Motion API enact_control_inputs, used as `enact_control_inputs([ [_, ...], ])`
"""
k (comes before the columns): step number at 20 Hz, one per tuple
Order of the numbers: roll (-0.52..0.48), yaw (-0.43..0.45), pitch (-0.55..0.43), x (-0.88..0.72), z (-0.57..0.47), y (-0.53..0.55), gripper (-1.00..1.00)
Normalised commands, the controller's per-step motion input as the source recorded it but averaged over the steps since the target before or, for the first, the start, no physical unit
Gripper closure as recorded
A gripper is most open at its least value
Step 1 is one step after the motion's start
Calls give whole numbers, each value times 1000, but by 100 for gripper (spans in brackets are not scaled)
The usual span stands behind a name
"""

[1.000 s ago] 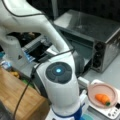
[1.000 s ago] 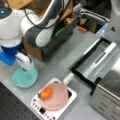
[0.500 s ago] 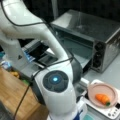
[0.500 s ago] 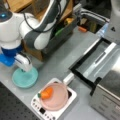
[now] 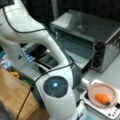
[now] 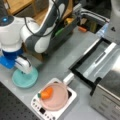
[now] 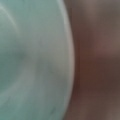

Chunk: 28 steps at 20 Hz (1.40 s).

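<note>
The gripper [image 6: 24, 71] sits low over the teal plate [image 6: 25, 80], at nine o'clock from the carrot [image 6: 46, 93]; whether it is spread, I cannot tell. The plate lies flat, round, without long axis.

Light: even and soft in both front views.
Glare: on the toaster oven [image 5: 100, 32] top.
Focus: wrist view fully blurred.

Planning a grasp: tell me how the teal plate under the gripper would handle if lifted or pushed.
The teal plate looks rigid and shallow, so it would probably slide flat, not tip. Its smooth surface may be slippery. The gripper sits right over it; a rim pinch seems likeliest.
</note>
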Motion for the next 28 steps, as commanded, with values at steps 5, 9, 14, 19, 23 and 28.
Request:
enact_control_inputs([
  [5, -109, 63, 108, 232, 31, -62, -100],
  [9, -116, 51, 103, 241, -41, 16, -100],
  [14, -122, 31, 80, 234, -101, 81, -100],
  [19, -130, 17, 64, 189, -37, 70, -100],
  [23, -127, 18, 54, 153, -2, 36, -100],
  [28, -120, 25, 49, 120, 2, 17, -100],
])
